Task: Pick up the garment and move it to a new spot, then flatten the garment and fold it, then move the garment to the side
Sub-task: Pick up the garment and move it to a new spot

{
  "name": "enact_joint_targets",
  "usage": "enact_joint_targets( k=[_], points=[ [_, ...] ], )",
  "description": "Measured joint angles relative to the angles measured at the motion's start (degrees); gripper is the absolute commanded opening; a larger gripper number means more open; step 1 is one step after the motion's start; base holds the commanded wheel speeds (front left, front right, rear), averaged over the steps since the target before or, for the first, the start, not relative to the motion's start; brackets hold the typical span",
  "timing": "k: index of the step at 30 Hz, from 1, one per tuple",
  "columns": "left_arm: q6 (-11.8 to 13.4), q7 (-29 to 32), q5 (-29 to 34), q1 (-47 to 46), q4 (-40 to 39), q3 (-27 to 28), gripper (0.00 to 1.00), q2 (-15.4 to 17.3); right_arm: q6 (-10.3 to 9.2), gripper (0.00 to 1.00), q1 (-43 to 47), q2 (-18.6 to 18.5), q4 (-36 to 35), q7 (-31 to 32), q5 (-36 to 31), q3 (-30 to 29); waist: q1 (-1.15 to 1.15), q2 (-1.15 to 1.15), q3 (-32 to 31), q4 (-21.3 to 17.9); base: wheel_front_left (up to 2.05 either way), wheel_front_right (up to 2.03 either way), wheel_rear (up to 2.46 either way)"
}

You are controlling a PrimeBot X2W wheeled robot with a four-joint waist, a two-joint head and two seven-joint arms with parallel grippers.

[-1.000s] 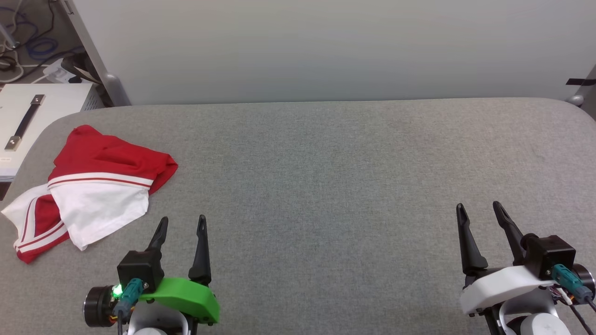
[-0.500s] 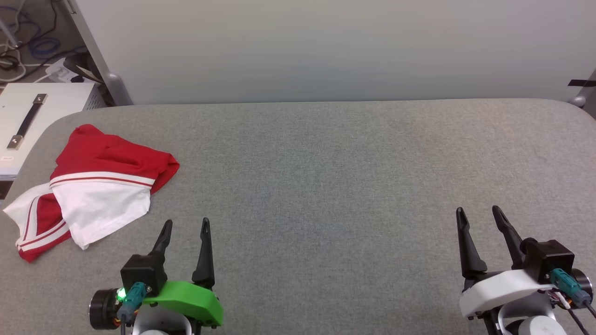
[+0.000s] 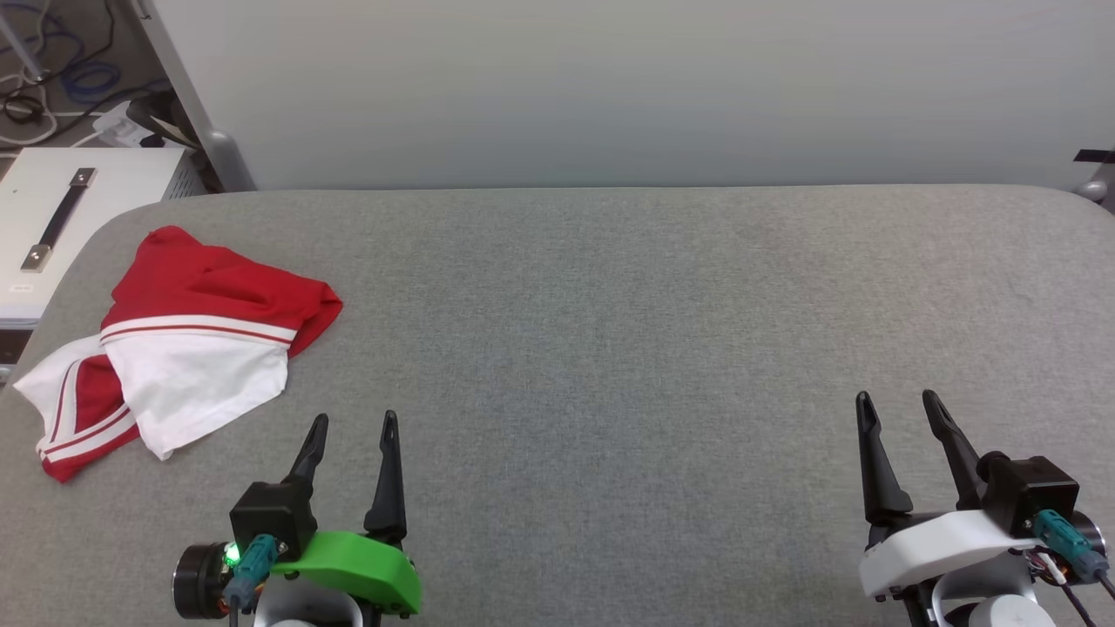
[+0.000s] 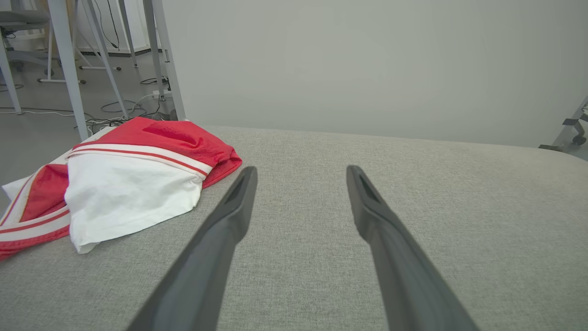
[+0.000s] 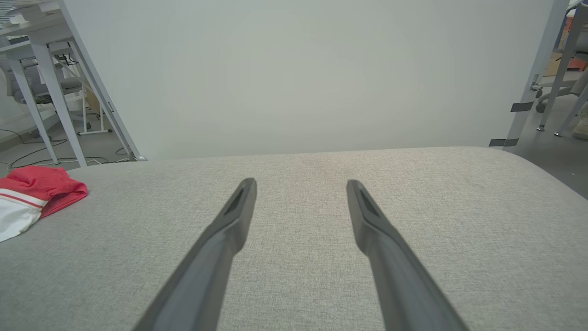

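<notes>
The garment, a red jersey with white sleeves and red-and-white striped trim, lies crumpled near the far left corner of the grey table. My left gripper stands open just to its near right, apart from the cloth, nothing between its fingers. In the left wrist view the garment lies left of the open left gripper. At the lower right, far from the cloth, my right gripper is open and empty. The right wrist view has the garment at its left edge, well left of the right gripper.
A pale wall panel stands along the table's far edge. A white box with a dark handle sits off the table's left corner, with cables on the floor behind it. Grey table legs stand to the left.
The head camera has shifted slightly, so the whole picture slid a little right and up. Both grippers stay open and the garment lies as before.
</notes>
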Motion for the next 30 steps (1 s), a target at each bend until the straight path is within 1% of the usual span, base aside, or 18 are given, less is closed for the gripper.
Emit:
enact_joint_targets(
  k=[4,7,14,30],
  points=[
    [-0.2,-0.4,0.0,0.0,0.1,0.0,1.00,0.0,0.00,1.00,0.0,0.0,0.5,-0.4,-0.6,0.3,0.00,0.00,0.3,0.9,0.00,0.00,0.00],
    [-0.2,-0.7,0.2,0.0,0.3,-0.1,1.00,0.0,0.00,1.00,0.0,0.0,1.0,-0.8,-2.5,0.9,0.00,0.00,0.7,1.8,0.00,0.00,0.00],
    [-0.2,-1.5,0.0,-0.1,0.4,-0.7,1.00,0.0,0.00,1.00,0.0,0.0,2.0,-1.6,-4.7,2.0,0.00,0.00,1.4,5.4,0.00,0.00,0.00],
    [-0.8,-3.5,-0.2,-0.1,2.1,-0.3,1.00,0.0,0.00,1.00,0.0,0.0,4.8,-3.4,-4.1,6.8,0.00,0.00,1.4,18.6,0.00,0.00,0.00]
  ],
)
